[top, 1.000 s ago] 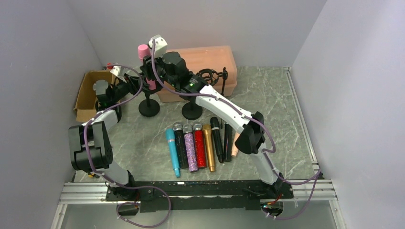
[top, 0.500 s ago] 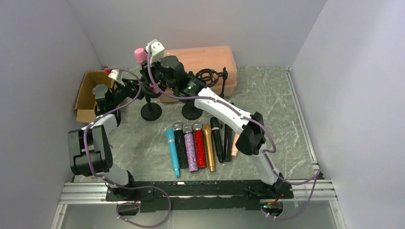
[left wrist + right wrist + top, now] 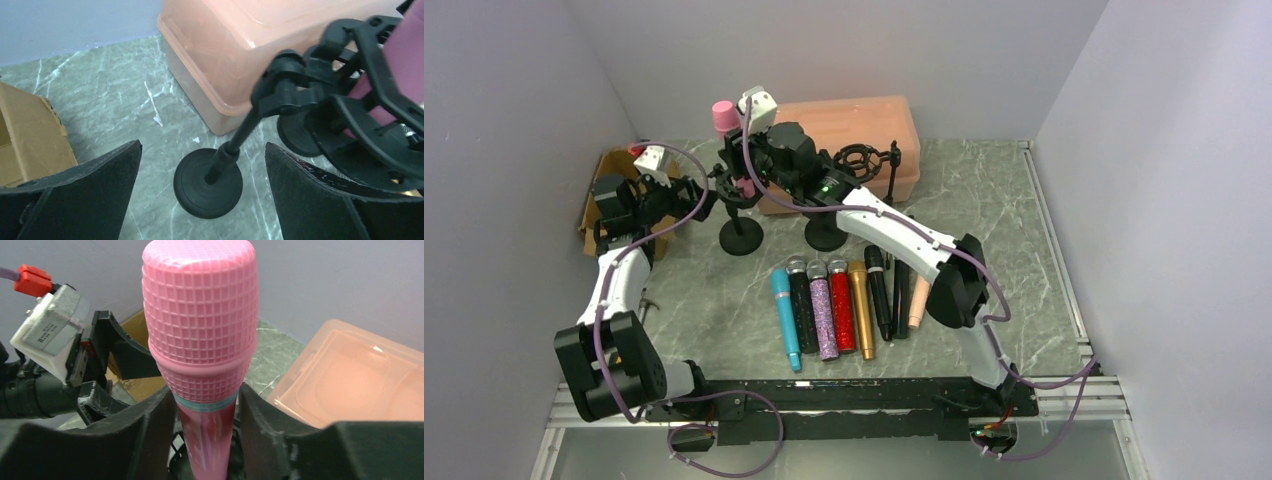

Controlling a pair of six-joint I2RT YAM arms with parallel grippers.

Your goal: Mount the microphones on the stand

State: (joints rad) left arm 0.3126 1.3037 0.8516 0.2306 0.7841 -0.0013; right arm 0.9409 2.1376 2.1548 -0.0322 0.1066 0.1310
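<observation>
Top external view, nearest first: a row of microphones (image 3: 844,305) lying side by side on the table (image 3: 984,210), loose, well apart from both stands; none of these placed yet.

Farther back, right gripper (image 3: 207,440) opening around the pink microphone (image 3: 200,330), head up, body running down into the black holder (image 3: 370,115) atop the stand (image 3: 207,182); left gripper (image 3: 202,150) spread apart, aimed at the stand's post, holding nothing and touching nothing.

Looks like the seating step for the first microphone; hard to tell whether the holder already grips the body. Next calls for pressing straight down until snug, then drawing the hand away without dragging the microphone back out; probably also for closing the left fingers on the post, since a light stand may tip under a sideways push.

Beside it, a second stand (image 3: 826,235) with its ring holder (image 3: 861,160) near the right arm, easy to knock; behind both, touching or nearly so, a peach plastic box (image 3: 854,125) limiting room at the back; far left, a cardboard box (image 3: 604,200) crowding the left arm.
</observation>
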